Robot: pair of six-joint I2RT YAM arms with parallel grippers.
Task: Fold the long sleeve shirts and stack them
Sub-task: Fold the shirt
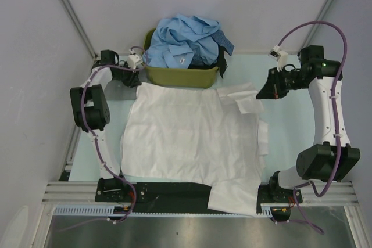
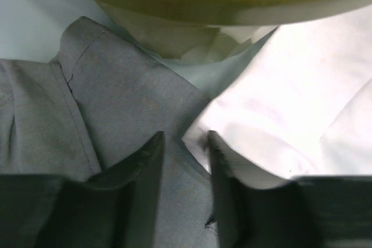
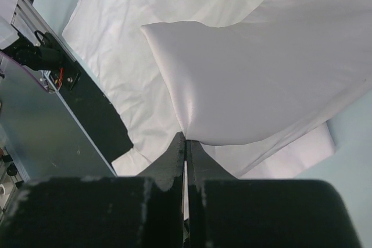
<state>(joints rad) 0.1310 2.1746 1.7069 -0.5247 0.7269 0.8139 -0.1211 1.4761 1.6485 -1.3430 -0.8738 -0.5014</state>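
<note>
The white shirt [image 1: 186,137] is lying spread out flat in the middle of the table [image 1: 290,126]. It is thin and soft, with small wrinkles all over. One part of it is hanging over the near edge of the table, toward the near right corner. Its far right part is bunching up in folds.

The right gripper [image 3: 185,140] is pinching a fold of the white shirt at the shirt's far right side. Its two fingers are pressing tight together on the cloth, and the fold is lifting up high.

The left gripper [image 2: 185,139] is sitting low at the far left corner of the white shirt, just beside the green tub [image 1: 180,76]. Its fingers are standing apart and are not squeezing anything. A corner of the white shirt is touching one finger. A grey shirt [image 2: 128,108] is lying under the fingers.

The tub is standing at the far edge of the table. The blue shirts [image 1: 186,39] are piling up in it, and a dark shirt [image 1: 224,56] is hanging over its right side.

I am counting one white shirt, one grey shirt, one dark shirt, one tub and two grippers. The blue shirts are in a heap, so I cannot tell how many.
</note>
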